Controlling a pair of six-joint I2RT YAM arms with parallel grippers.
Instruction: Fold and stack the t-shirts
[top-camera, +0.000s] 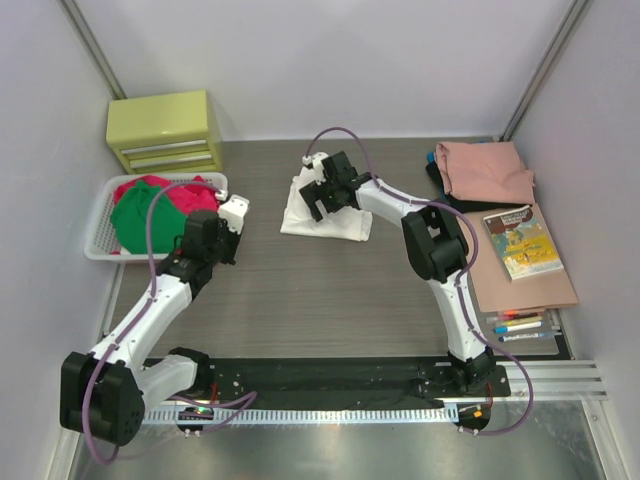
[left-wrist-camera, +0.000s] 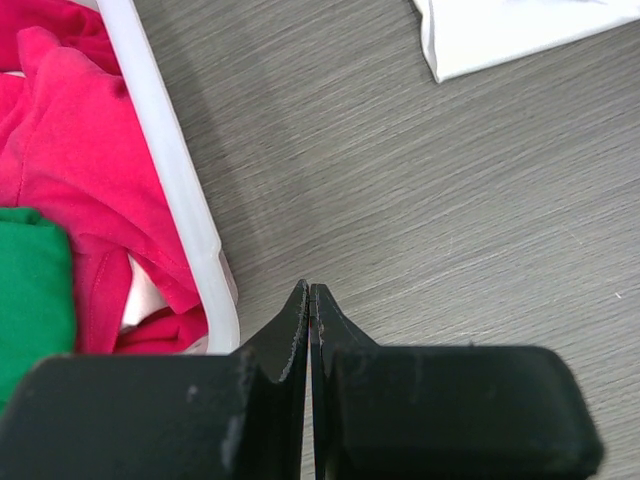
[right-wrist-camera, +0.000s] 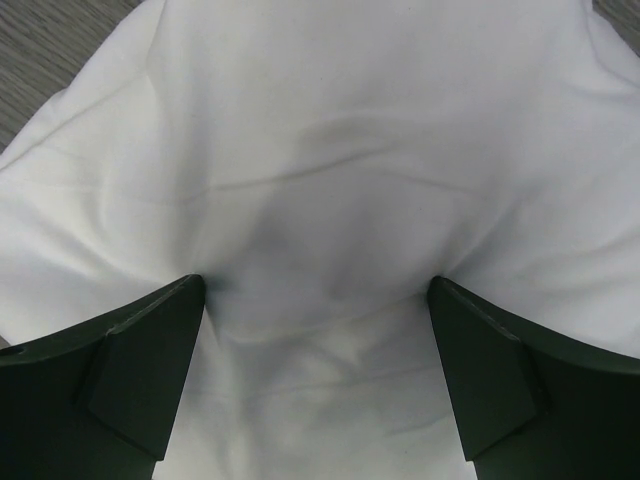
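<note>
Now, from the top camera: white t-shirt (top-camera: 330, 222) just above centre of frame, a creased, folded rectangle, slightly wider left to right than deep. Directly over it, the right gripper (top-camera: 322, 195), reaching in from the right side. Clearly the nearer arm. Off to the lower left, well apart from that shirt, the left gripper (top-camera: 232, 215), parked just beside the white basket (top-camera: 98, 235), with a green t-shirt (top-camera: 140, 225) and a magenta t-shirt (top-camera: 150, 186) heaped inside. At upper right, a salmon-pink t-shirt (top-camera: 487, 170), folded, probably the start of the stack.

Over to the left wrist: jaws pressed together, nothing between them, only table (left-wrist-camera: 420, 250) ahead. Basket rim down the left edge, and just a corner of the white t-shirt in the top right.

Finally the right wrist: fingers (right-wrist-camera: 140, 360) spread wide, planted either side of a gathered ridge of white cloth, apparently touching it, not pinching. Shirt straight ahead, filling the frame. Likely next: closing on that ridge.
</note>
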